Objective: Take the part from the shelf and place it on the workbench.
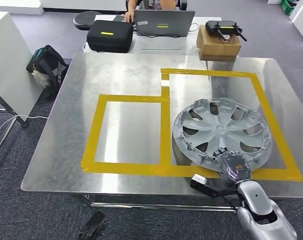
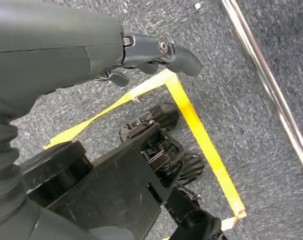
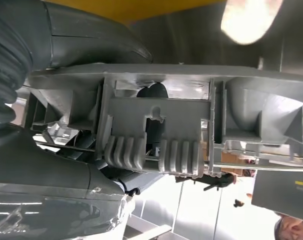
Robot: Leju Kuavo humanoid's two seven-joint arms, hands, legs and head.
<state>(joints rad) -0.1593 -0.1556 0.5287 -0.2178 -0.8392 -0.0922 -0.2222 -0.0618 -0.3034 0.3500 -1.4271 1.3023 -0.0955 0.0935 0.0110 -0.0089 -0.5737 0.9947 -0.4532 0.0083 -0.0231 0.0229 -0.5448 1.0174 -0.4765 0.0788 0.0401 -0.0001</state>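
The part is a grey plastic wheel cover (image 1: 221,130) lying face down inside the right yellow tape square (image 1: 272,117) on the metal workbench (image 1: 66,125). Its near edge looks slightly lifted, with shadow beneath. My right hand (image 1: 233,167) grips that near rim. In the right wrist view the ribbed rim (image 3: 161,115) sits between the thumb (image 3: 85,40) and the fingers below it. My left hand (image 2: 66,45) hangs over the grey carpet, holding nothing, its fingers apart.
A second taped square (image 1: 93,135) lies to the left on the bench. Behind the bench stand a black case (image 1: 110,35), a laptop (image 1: 163,22), a cardboard box with a controller (image 1: 218,44) and a seated person (image 1: 149,5). A black bag (image 1: 47,67) lies on the floor at left.
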